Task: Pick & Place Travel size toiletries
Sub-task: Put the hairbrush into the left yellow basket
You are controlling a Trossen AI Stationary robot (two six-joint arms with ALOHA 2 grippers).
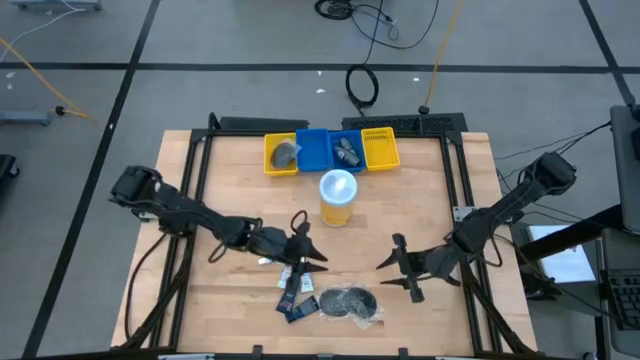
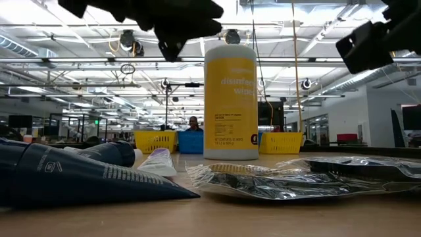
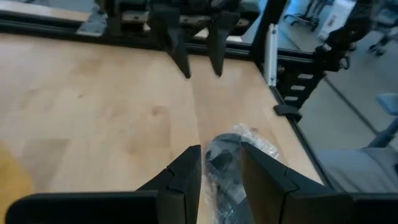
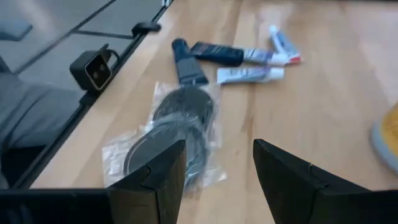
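Pale wood runs across the whole table [image 1: 420,210], and most of your toiletries still lie loose near its front edge. Starting on your left, the left gripper [image 1: 305,255] hangs high over the table, to the right of the small white tubes [image 1: 268,261], its fingers parted narrowly with nothing between them. Just in front of it lie the dark tubes [image 1: 293,300], and beside those the round dark packets [image 1: 350,303] in clear wrap, none of them touched. Behind, the yellow wipes can [image 1: 337,197] stands upright near mid-table, and at the far edge sit the bins [image 1: 331,150]: the left yellow one holds a dark round item, the right blue one holds something grey, so part of the job looks done. To your right, the right gripper [image 1: 400,268] hovers off the surface, fingers spread fairly wide and empty, aimed toward the packets but still apart from them. By my reading you have several items left to pick and carry back to the bins.
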